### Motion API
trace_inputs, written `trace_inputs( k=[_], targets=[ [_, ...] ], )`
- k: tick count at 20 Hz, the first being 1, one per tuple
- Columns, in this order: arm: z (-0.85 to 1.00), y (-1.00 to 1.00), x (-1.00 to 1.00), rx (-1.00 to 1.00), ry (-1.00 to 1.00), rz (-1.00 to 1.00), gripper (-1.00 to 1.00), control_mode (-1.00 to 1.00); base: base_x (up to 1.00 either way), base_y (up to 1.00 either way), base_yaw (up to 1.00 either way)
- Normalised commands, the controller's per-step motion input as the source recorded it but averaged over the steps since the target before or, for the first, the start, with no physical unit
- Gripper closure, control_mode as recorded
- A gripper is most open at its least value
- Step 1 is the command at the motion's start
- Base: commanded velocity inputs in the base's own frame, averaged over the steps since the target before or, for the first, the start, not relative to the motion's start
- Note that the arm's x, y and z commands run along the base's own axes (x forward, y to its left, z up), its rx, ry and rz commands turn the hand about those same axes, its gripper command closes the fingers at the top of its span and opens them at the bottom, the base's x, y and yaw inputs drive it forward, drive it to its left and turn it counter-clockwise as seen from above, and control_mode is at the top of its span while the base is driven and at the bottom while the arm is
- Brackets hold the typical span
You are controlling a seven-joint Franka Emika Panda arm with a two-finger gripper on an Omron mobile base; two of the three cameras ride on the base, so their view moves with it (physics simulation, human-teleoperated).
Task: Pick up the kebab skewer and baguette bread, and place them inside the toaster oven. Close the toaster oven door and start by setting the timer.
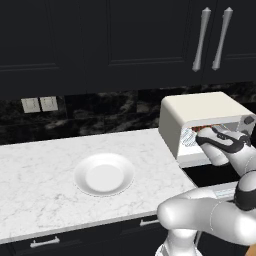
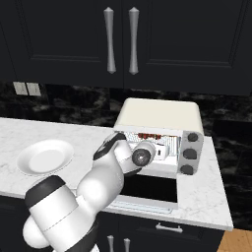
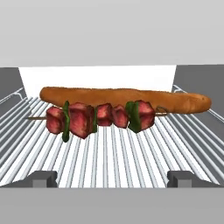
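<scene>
Skewer [image 3: 100, 119], baguette [image 3: 124, 99] on oven rack [image 3: 109, 157].

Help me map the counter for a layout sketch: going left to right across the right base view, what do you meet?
Wall outlets → white plate → toaster oven → its three dark knobs.

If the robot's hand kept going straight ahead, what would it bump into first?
Probably the kebab skewer. It lies on the rack right ahead of the open hand, with the baguette bread just behind it.
</scene>
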Motion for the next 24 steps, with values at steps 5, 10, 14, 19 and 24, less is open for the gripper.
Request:
trace_inputs(
  k=[5, 10, 14, 19, 24],
  targets=[
    [0.00, 0.00, 0.01, 0.00, 0.02, 0.00, -1.00, -1.00, 0.00, 0.00, 0.00],
    [0.00, 0.00, 0.00, 0.00, 0.01, 0.00, -1.00, -1.00, 0.00, 0.00, 0.00],
    [0.00, 0.00, 0.00, 0.00, 0.00, 0.00, -1.00, -1.00, 0.00, 0.00, 0.00],
    [0.00, 0.00, -0.03, 0.00, 0.00, 0.00, -1.00, -1.00, 0.00, 0.00, 0.00],
    [0.00, -0.18, -0.36, 0.00, 0.00, 0.00, -1.00, -1.00, 0.00, 0.00, 0.00]
  ],
)
